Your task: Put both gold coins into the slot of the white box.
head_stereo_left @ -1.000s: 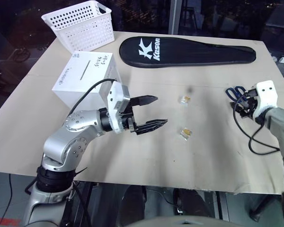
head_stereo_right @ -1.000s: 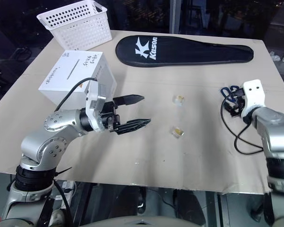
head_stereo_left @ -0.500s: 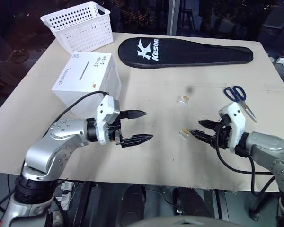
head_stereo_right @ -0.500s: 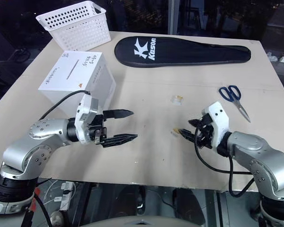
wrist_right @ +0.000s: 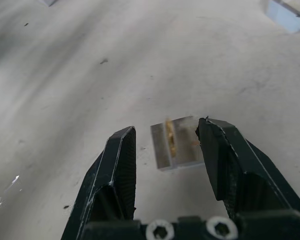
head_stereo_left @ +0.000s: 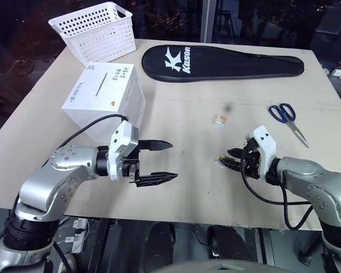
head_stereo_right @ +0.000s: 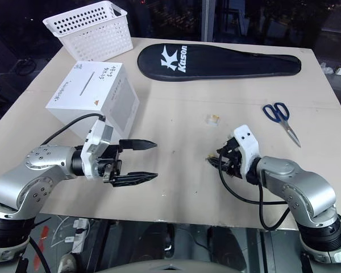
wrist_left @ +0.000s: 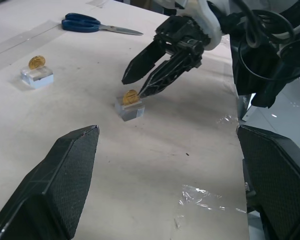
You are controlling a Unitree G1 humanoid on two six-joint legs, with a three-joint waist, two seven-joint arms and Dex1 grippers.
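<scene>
Two gold coins stand upright in small clear cases on the bench: the near coin [wrist_left: 130, 96] sits between the right gripper [wrist_right: 166, 145]'s jaws, which are parted and straddle its case without clamping, evidently lined up for a pinch. At its twelve o'clock, apart, is the far coin [head_stereo_left: 219, 119]. At ten o'clock, the white box [head_stereo_left: 105, 94] has its slot [head_stereo_left: 103, 83] upward. At nine o'clock, the left gripper [head_stereo_left: 159, 161] hovers, jaws wide and empty.

- Gold coins [wrist_left: 130, 96]: shiny metal, standing in clear glossy plastic cases [wrist_left: 36, 77].
- Worktop [head_stereo_left: 176, 187]: matt beige board, lightly scuffed.
- White box [head_stereo_left: 105, 94]: matt cardboard.
- Basket [head_stereo_left: 96, 28], upper left: perforated white plastic.
- Right end effector [wrist_right: 166, 145]: matt black textured fingers [wrist_right: 117, 165].
</scene>
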